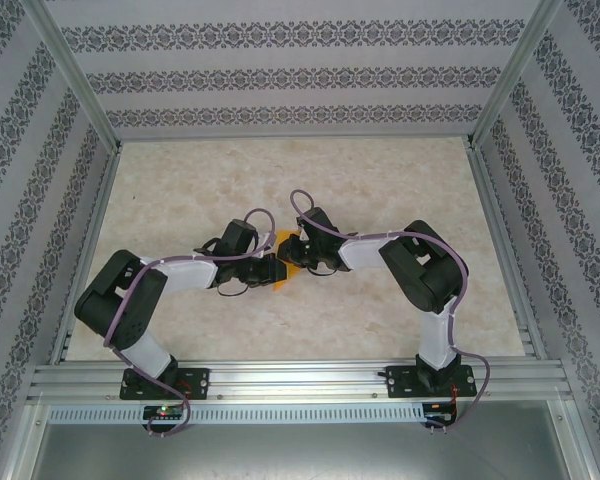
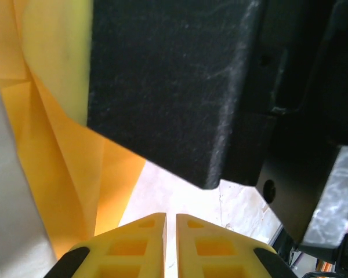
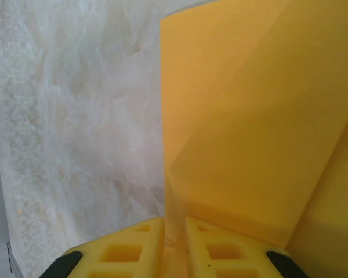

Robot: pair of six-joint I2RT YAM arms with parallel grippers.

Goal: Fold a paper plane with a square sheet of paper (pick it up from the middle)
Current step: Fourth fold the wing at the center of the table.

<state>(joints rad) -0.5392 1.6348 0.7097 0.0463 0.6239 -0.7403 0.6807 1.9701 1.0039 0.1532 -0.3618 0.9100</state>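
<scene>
Paper sheet sits mid-table from above, and I see it mostly hidden beneath the left gripper and right gripper; the table lies open all around. Left wrist: my fingers press almost together, while black housing blocks the right. Right wrist: fingers pinch a fold of the sheet, its right side cut off.
</scene>
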